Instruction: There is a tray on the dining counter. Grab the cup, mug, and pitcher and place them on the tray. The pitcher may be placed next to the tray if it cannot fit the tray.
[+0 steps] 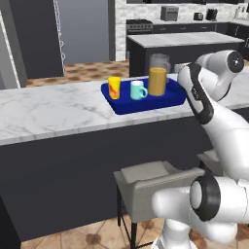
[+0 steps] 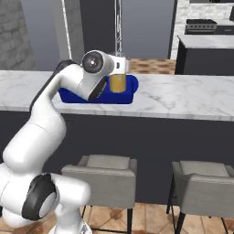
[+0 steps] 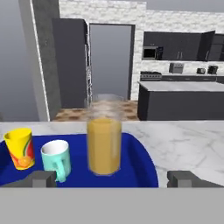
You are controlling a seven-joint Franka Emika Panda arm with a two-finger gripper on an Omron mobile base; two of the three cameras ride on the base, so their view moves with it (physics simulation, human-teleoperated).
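All three vessels on tray (image 1: 121, 108), centre frame.
Cup (image 1: 114, 87), mug (image 1: 138, 90), pitcher (image 1: 158, 75) upright in a row, apparently to fit; gripper (image 3: 112, 179) spread wide, holding nothing, just short of pitcher.

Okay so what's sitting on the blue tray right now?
On the tray stand the yellow cup, the teal mug and the pitcher of orange juice, side by side. In the right base view the arm covers the tray's left part, hiding cup and mug there.
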